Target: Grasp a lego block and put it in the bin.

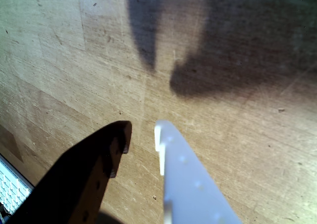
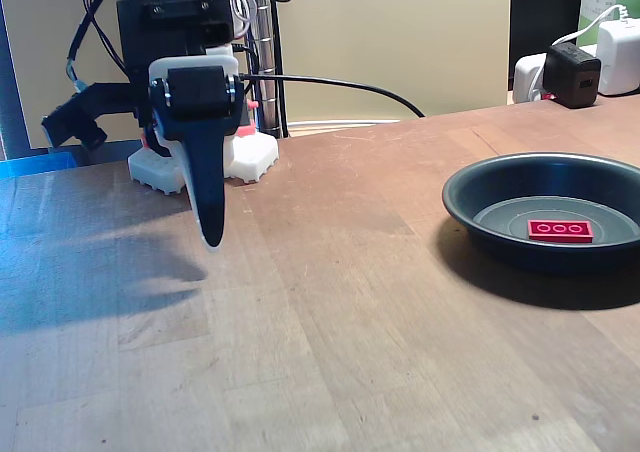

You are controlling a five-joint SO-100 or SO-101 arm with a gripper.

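Observation:
The red lego block (image 2: 560,230) lies flat in the bin (image 2: 470,175), a shallow dark round pan at the right of the fixed view, and shows three round hollows on its upper face. My gripper (image 2: 212,238) hangs point-down above the bare wooden table at the left, far from the bin. In the wrist view the gripper (image 1: 142,135) has a dark finger on the left and a white finger on the right. A narrow gap separates the tips, with only table wood between them.
The arm's white base (image 2: 250,160) stands at the back left with a black cable running right. Power adapters (image 2: 575,72) sit at the back right edge. A blue surface (image 2: 35,162) borders the table on the left. A white gridded object (image 1: 10,189) shows at the wrist view's lower-left corner.

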